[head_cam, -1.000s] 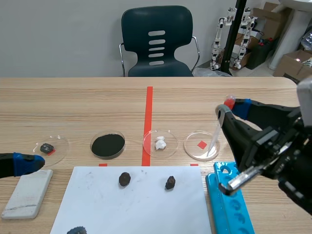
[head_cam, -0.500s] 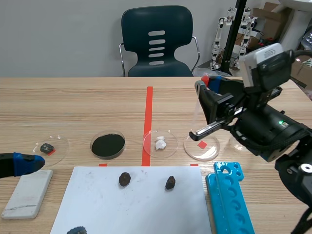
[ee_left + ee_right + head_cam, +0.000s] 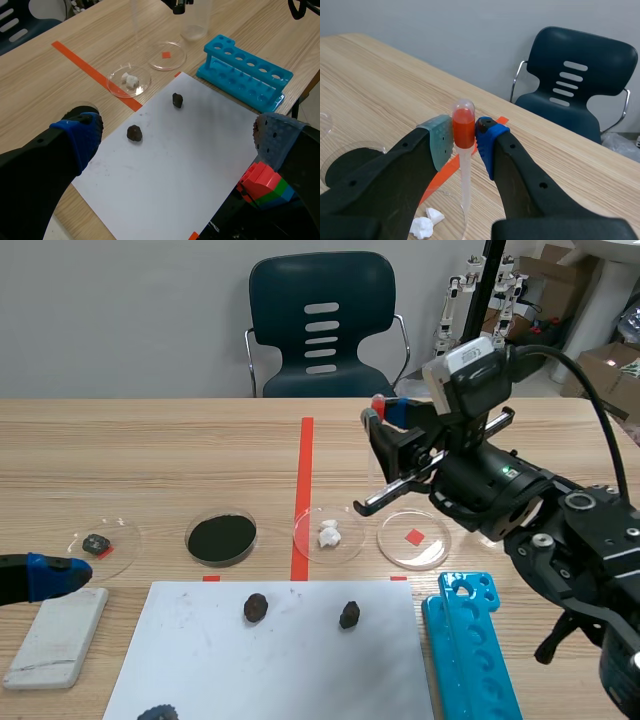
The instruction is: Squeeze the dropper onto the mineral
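Note:
My right gripper point(image 3: 386, 410) is shut on the red bulb of a clear dropper point(image 3: 464, 131), held upright above the table. The tube hangs down over the far rim of a clear dish point(image 3: 346, 540) that holds white mineral pieces point(image 3: 328, 534) point(image 3: 426, 224) point(image 3: 130, 80). In the scene view the bulb point(image 3: 378, 403) sits up and to the right of that dish. Two dark rocks point(image 3: 256, 607) point(image 3: 349, 615) lie on a white paper sheet point(image 3: 300, 670). My left gripper point(image 3: 58, 575) point(image 3: 177, 134) stays open, low at the table's left, beside the paper.
A dish of black powder point(image 3: 221, 537), a dish over a red square point(image 3: 413, 538) and a small dish with a dark stone point(image 3: 97, 543) line the table. A blue tube rack point(image 3: 470, 650) lies front right, a pale block point(image 3: 57, 635) front left. A chair point(image 3: 322, 325) stands behind.
The right arm has swung left and slightly down with the dropper, from beside the red-square dish to above the white mineral dish. The left arm has kept still.

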You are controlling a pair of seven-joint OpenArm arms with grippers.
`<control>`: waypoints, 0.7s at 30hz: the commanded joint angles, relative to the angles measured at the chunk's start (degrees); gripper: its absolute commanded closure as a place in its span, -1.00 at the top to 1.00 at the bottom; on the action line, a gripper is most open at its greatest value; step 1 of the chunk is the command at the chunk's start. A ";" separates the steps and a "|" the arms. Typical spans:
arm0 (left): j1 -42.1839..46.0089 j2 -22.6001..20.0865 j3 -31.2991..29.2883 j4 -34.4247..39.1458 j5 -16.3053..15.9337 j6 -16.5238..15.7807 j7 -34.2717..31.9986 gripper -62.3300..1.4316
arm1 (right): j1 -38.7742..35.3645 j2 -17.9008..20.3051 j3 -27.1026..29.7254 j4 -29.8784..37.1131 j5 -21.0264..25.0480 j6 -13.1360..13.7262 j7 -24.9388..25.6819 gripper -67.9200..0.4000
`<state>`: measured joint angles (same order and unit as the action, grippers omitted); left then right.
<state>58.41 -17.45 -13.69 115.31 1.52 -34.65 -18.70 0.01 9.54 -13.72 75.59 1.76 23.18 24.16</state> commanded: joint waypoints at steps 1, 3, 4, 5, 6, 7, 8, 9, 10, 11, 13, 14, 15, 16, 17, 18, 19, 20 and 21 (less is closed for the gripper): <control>0.44 0.28 0.17 0.61 -0.61 -0.04 -1.01 1.00 | 1.40 0.26 -0.59 0.42 0.28 -0.04 1.55 -0.61; 0.44 0.26 0.17 0.61 -0.61 -0.04 -1.01 1.00 | 1.99 0.26 -1.38 -0.28 0.31 -0.04 2.05 -0.61; 0.44 0.26 0.17 0.61 -0.61 -0.04 -1.01 1.00 | 2.25 0.22 -1.73 -0.57 0.31 -0.04 2.19 -0.61; 0.44 0.26 0.17 0.61 -0.61 -0.04 -1.01 1.00 | 2.54 0.07 -2.05 -0.94 0.31 -0.07 2.29 -0.61; 0.44 0.26 0.17 0.61 -0.61 -0.04 -1.01 1.00 | 2.73 -0.28 -2.19 -1.33 0.28 -0.15 2.32 -0.61; 0.44 0.26 0.17 0.61 -0.61 -0.04 -1.01 1.00 | 2.99 -0.66 -2.23 -1.77 0.22 -0.33 2.32 -0.60; 0.44 0.26 0.17 0.61 -0.61 -0.04 -1.01 1.00 | 3.13 -1.03 -2.32 -2.21 -0.07 -0.74 2.34 -0.60; 0.44 0.26 0.17 0.61 -0.61 -0.04 -1.01 1.00 | 3.39 -1.38 -2.49 -2.60 -0.15 -1.16 2.25 -0.61; 0.44 0.26 0.17 0.61 -0.61 -0.04 -1.01 1.00 | 3.58 -1.64 -2.62 -3.08 -0.31 -1.33 2.29 -0.61; 0.44 0.26 0.17 0.61 -0.61 -0.04 -1.03 1.00 | 3.78 -1.79 -2.82 -3.48 -0.31 -1.31 2.32 -0.61; 0.44 0.26 0.17 0.61 -0.61 -0.04 -1.03 1.00 | 3.98 -1.99 -3.17 -4.09 -0.28 -1.33 2.34 -0.61; 0.44 0.26 0.17 0.61 -0.61 -0.04 -1.01 1.00 | 4.00 -2.14 -3.26 -4.28 -0.28 -1.33 2.34 -0.60; 0.44 0.26 0.17 0.61 -0.61 -0.04 -1.01 1.00 | 4.00 -2.34 -3.26 -4.48 -0.26 -1.33 2.34 -0.60; 0.44 0.26 0.17 0.61 -0.61 -0.04 -1.01 1.00 | 4.00 -2.58 -3.26 -4.68 -0.26 -1.31 2.34 -0.60; 0.44 0.26 0.17 0.61 -0.61 -0.04 -1.01 1.00 | 4.00 -2.89 -3.28 -4.79 -0.26 -1.31 2.32 -0.61; 0.44 0.26 0.17 0.61 -0.61 -0.04 -1.01 1.00 | 3.98 -3.13 -3.30 -4.87 -0.28 -1.31 2.29 -0.61; 0.44 0.26 0.17 0.61 -0.61 -0.04 -1.01 1.00 | 3.98 -3.39 -3.30 -4.96 -0.31 -1.31 2.27 -0.60; 0.44 0.26 0.17 0.61 -0.61 -0.04 -1.01 1.00 | 3.98 -3.54 -3.30 -4.96 -0.31 -1.31 2.25 -0.61; 0.44 0.26 0.17 0.61 -0.61 -0.04 -1.01 1.00 | 3.98 -3.67 -3.39 -4.96 -0.31 -1.31 2.25 -0.60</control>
<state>58.41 -17.45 -13.69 115.31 1.52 -34.65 -18.70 2.83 6.13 -16.99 70.35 0.99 21.85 25.61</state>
